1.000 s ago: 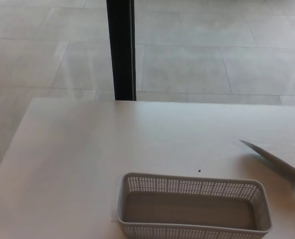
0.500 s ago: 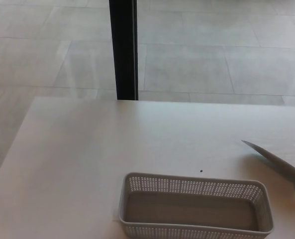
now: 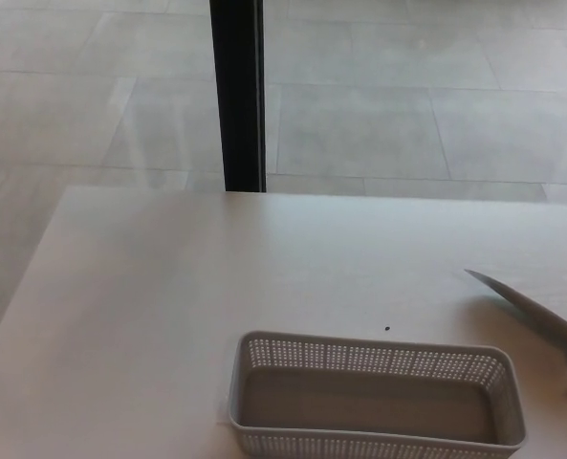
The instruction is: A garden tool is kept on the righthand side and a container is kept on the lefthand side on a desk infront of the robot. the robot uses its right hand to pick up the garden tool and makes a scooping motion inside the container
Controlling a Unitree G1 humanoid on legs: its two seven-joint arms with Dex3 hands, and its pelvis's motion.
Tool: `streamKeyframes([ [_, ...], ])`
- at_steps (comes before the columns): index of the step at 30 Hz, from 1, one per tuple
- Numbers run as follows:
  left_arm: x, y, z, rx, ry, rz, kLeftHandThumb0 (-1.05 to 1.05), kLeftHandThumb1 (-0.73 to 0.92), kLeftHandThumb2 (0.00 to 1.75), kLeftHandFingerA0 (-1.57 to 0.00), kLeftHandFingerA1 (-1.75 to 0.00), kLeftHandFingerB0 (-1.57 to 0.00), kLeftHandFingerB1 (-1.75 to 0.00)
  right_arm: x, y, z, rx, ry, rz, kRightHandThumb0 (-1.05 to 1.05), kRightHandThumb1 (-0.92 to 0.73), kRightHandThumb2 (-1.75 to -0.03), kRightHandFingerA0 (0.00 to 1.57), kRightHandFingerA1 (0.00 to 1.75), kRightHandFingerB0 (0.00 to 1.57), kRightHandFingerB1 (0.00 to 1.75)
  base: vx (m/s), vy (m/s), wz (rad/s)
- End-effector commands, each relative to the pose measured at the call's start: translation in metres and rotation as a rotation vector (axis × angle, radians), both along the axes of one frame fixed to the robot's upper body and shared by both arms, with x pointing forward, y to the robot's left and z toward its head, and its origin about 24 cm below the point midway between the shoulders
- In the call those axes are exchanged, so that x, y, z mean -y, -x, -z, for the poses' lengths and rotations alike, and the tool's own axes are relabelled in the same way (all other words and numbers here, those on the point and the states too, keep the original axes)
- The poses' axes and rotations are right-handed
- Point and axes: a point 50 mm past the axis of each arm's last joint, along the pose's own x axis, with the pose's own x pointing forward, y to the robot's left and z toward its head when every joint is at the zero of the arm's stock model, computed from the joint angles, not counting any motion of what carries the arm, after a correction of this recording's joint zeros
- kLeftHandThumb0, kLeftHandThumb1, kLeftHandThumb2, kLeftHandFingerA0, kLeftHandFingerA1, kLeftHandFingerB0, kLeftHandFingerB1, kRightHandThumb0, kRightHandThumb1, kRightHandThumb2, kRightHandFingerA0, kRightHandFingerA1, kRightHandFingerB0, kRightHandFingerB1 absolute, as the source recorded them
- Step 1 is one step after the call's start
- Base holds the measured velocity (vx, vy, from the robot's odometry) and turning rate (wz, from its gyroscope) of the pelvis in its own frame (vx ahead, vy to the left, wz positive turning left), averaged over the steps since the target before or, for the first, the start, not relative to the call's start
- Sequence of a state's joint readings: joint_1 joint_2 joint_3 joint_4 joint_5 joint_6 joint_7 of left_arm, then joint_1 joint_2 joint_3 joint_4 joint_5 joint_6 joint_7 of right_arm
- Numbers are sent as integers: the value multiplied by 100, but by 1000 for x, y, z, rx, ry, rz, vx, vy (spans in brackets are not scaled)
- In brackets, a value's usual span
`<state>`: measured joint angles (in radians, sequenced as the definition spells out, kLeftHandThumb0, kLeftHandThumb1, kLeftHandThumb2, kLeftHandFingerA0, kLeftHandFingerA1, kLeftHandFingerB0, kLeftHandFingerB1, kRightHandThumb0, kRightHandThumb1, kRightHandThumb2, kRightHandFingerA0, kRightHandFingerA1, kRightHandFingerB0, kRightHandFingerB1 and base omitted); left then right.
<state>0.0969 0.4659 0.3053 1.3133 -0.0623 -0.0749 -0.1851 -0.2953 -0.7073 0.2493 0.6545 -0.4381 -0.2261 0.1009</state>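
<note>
Head view's showing a grey perforated container (image 3: 377, 402) sitting empty on the white desk (image 3: 168, 306), garden tool (image 3: 524, 308) lying off right, no hands visible so can't tell their state.

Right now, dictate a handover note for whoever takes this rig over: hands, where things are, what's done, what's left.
Neither robot hand is in view.
The garden tool lies on the desk at the right edge, its metal blade pointing up-left; its handle runs out of frame.
The grey perforated container sits at the near edge, empty, apart from the tool.
Done: nothing visible; tool not picked up.
Left: right-hand pickup, then scooping inside the container.
</note>
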Motion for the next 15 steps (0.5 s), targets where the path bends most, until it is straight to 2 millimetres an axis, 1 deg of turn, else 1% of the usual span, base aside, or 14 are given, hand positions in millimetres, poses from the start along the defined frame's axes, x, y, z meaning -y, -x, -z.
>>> streamKeyframes([
  [1, -2, -2, -2, 22, -5, -7, -58, 67, 60, -58, -62, -53, -46, 13, 6, 9, -77, 85, 51, -101, -71, -113, 2, 14, 11, 19, 0, 0, 0],
  [2, -2, -2, -2, 19, -7, 5, -58, 68, 60, -58, -62, -52, -45, 15, 7, 11, -84, 96, 67, -97, -69, -112, 2, 18, 10, 22, 0, 0, 0],
  [3, -2, -1, -2, 23, -5, 1, -58, 67, 60, -57, -62, -52, -46, 18, 8, 13, -91, 95, 88, -102, -70, -113, 2, 16, 11, 21, 0, 0, 0],
  [4, -1, -1, -2, 18, -5, 14, -59, 67, 60, -58, -61, -51, -45, 23, 11, 16, -104, 107, 114, -98, -68, -113, 2, 23, 11, 22, 0, 0, 0],
  [5, 0, -2, -1, 15, -7, 15, -59, 67, 60, -58, -61, -51, -45, 26, 12, 16, -111, 115, 125, -98, -68, -113, 2, 23, 11, 22, 0, 0, 0],
  [6, -1, -2, -1, 13, -8, 15, -60, 67, 60, -58, -63, -53, -45, 33, 15, 20, -132, 125, 177, -97, -69, -111, 2, 23, 10, 22, 0, 0, 0],
  [7, -1, -2, -1, 13, -8, 15, -60, 67, 60, -58, -63, -53, -45, 33, 15, 20, -131, 125, 178, -97, -69, -111, 2, 23, 10, 22, 0, 0, 0],
  [8, -1, -2, -1, 15, -8, 8, -59, 67, 60, -59, -62, -53, -45, 36, 16, 21, -132, 128, 191, -101, -71, -112, 1, 24, 4, 20, 0, 0, 0],
  [9, 0, -2, -1, 27, 4, -16, -58, 66, 60, -59, -63, -52, -46, 39, 18, 22, -134, 123, 212, -100, -70, -111, 1, 25, 5, 20, 0, 0, 0],
  [10, -1, -2, -1, 25, 4, -13, -59, 66, 60, -59, -63, -52, -46, 40, 18, 22, -133, 124, 217, -94, -85, -65, 1, 38, 8, 26, 0, 0, 0],
  [11, -1, -1, -1, 20, 2, -2, -59, 67, 61, -59, -60, -51, -45, 42, 20, 23, -131, 128, 232, -93, -67, -107, 4, 31, 11, 25, 0, 0, 0],
  [12, -2, -1, -2, 16, 0, 8, -59, 67, 61, -59, -60, -51, -45, 43, 21, 25, -131, 131, 244, -93, -67, -107, 4, 31, 11, 25, 0, 0, 0],
  [13, -1, -1, -2, 16, 1, 6, -60, 66, 60, -58, -59, -50, -45, 43, 21, 26, -129, 129, 248, -86, -62, -103, 0, 33, 13, 28, 0, 0, 0],
  [15, -1, -2, -1, 15, 0, 0, -58, 66, 60, -62, -61, -53, -45, 41, 22, 28, -119, 111, 253, -82, -58, -98, 0, 34, 11, 32, 0, 0, 0],
])
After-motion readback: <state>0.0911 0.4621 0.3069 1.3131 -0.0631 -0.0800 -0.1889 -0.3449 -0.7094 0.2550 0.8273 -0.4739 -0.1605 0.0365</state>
